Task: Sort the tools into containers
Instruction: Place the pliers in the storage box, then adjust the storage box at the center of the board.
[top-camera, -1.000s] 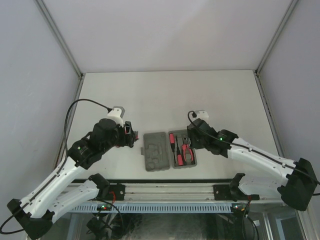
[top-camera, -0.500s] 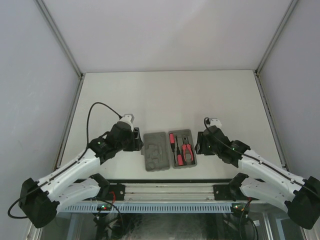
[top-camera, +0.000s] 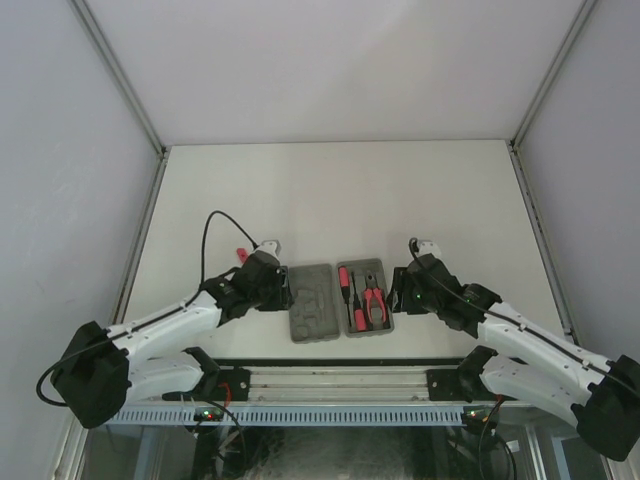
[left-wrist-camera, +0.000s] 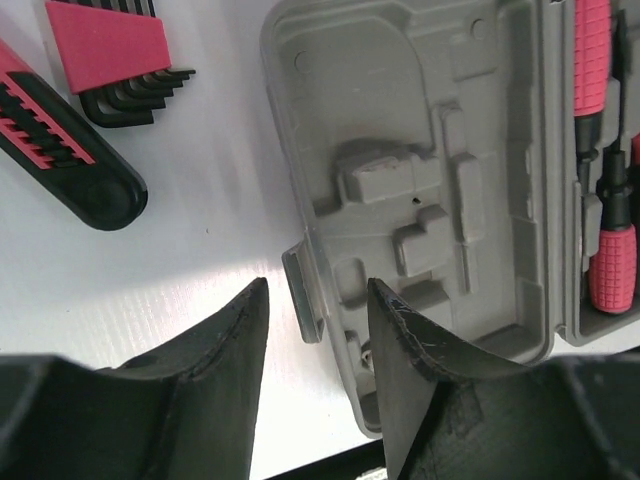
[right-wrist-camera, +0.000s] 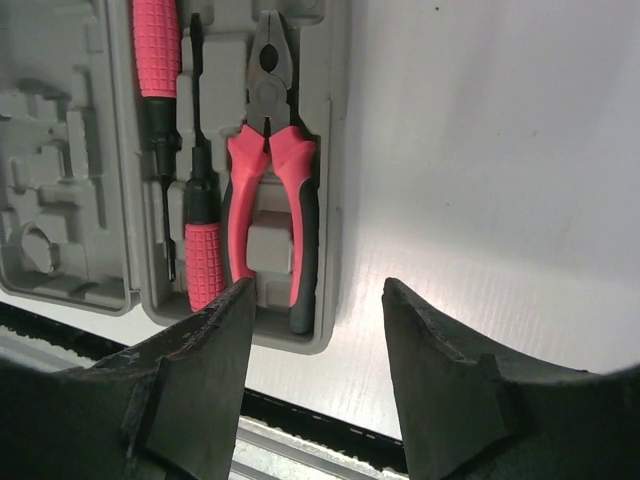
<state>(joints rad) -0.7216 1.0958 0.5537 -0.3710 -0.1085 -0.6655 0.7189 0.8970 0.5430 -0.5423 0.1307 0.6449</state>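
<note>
The grey tool case (top-camera: 310, 300) lies open on the desk (top-camera: 330, 190) near its front edge, between the two arms. Its right half holds the red-handled pliers (right-wrist-camera: 270, 190), a long screwdriver (right-wrist-camera: 157, 70) and a short driver (right-wrist-camera: 203, 255) lying head to tail. The moulded slots of the left half (left-wrist-camera: 400, 120) are bare. Just left of the case, a red hex-key holder (left-wrist-camera: 110, 55) and a red-and-black utility knife (left-wrist-camera: 60, 140) rest loose on the desk.

The left pincer (left-wrist-camera: 318, 290) hangs with its fingers apart astride the case's latch tab (left-wrist-camera: 303, 300), clamped on nothing. The right pincer (right-wrist-camera: 318, 290) is likewise spread over the case's right rim, beside the pliers, and holds nothing.

The case looks like stiff, light plastic that would probably slide on the smooth desk if nudged, so its rim is best steadied. The two loose pieces seem rigid, flat and low. Each is likely best taken across its narrow width, near the middle, with the fingers pressed close to the desk
</note>
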